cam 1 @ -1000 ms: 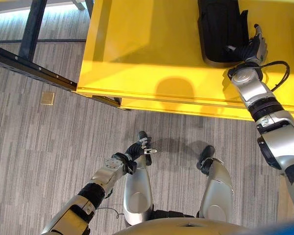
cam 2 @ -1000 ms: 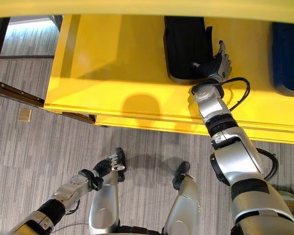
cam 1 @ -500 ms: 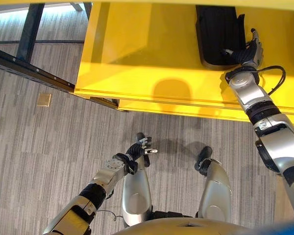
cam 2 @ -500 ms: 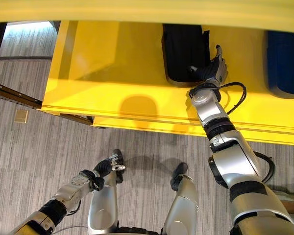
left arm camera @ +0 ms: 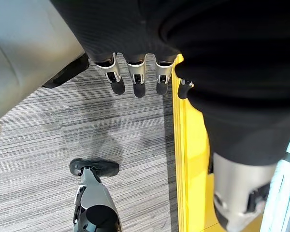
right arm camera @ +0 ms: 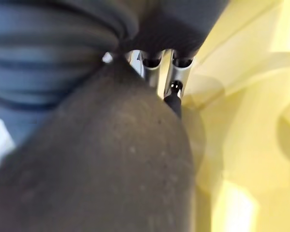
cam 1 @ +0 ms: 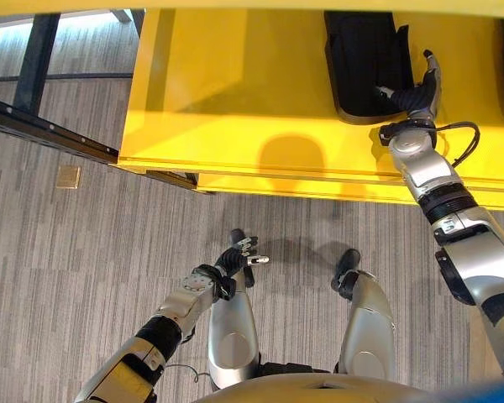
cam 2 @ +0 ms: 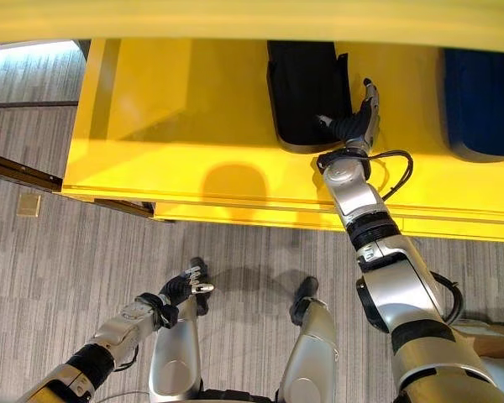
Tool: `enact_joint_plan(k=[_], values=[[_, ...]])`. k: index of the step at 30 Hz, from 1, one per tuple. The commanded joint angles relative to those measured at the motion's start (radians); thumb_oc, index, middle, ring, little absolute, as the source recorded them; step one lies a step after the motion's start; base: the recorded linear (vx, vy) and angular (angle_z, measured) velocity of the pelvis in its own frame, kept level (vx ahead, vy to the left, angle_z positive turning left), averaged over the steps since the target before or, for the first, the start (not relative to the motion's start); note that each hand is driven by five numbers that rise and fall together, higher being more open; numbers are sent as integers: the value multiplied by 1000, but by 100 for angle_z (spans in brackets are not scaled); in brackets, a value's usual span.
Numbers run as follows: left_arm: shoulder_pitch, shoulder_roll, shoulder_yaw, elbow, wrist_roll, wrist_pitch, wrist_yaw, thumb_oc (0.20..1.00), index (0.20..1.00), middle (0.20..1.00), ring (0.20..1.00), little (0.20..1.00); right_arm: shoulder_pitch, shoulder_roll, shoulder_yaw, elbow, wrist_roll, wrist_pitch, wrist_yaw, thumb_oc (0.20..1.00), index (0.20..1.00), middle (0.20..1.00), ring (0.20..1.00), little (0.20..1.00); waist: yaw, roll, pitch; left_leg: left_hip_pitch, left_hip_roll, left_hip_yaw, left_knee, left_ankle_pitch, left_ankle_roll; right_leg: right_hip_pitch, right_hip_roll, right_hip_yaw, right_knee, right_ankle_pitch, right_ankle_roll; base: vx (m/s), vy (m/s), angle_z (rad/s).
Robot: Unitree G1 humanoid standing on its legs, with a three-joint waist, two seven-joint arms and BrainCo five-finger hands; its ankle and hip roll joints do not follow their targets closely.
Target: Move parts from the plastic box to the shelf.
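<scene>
A long black part point(cam 1: 361, 59) lies on the yellow shelf point(cam 1: 235, 92), its near end rounded. My right hand point(cam 1: 413, 92) is at the part's right side, thumb laid over its near edge and fingers point(cam 1: 428, 65) running up along its flank, but it does not pinch the part. In the right wrist view the dark part point(right arm camera: 121, 159) sits close against the hand, with the fingers point(right arm camera: 171, 79) behind it over the yellow shelf. My left hand point(cam 1: 239, 256) hangs low over the floor with relaxed, straight fingers point(left arm camera: 135, 79) and holds nothing.
A dark blue thing point(cam 2: 480, 101) sits on the shelf to the right of the black part. The shelf's front lip point(cam 1: 319, 185) runs across the view. A dark metal rail point(cam 1: 50, 138) and a small tan floor plate point(cam 1: 67, 176) lie to the left on the striped carpet.
The whole picture has slid a little to the left, so the camera moved. My right hand has turned slightly more upright beside the black part. The left hand hangs as before.
</scene>
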Motion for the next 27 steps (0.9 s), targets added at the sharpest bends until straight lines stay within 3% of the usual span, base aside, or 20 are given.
enact_joint_plan(k=[1,13,27], values=[[21,-12,-1,-24,13,-17,0,1000,1000,1000,1000,1000,201,57,-11,85,114,73,66,1000,1000,1000,1000,1000,23,26,63,30,33,34,22,-48,-12,-46,-32,17,61,6,65,0,0,0],[37,-21,6,-39,21,-22,12,1000,1000,1000,1000,1000,307,83,12,-12,126,110,113,1000,1000,1000,1000,1000,3,12,63,39,33,43,17,-49,-11,-39,-19,30,47,7,65,1,0,-2],[39,-26,14,-50,22,-27,33,1000,1000,1000,1000,1000,422,134,66,-64,118,136,94,1000,1000,1000,1000,1000,-11,2,63,37,32,50,9,-46,-11,-37,-7,34,28,13,63,0,-1,-1]])
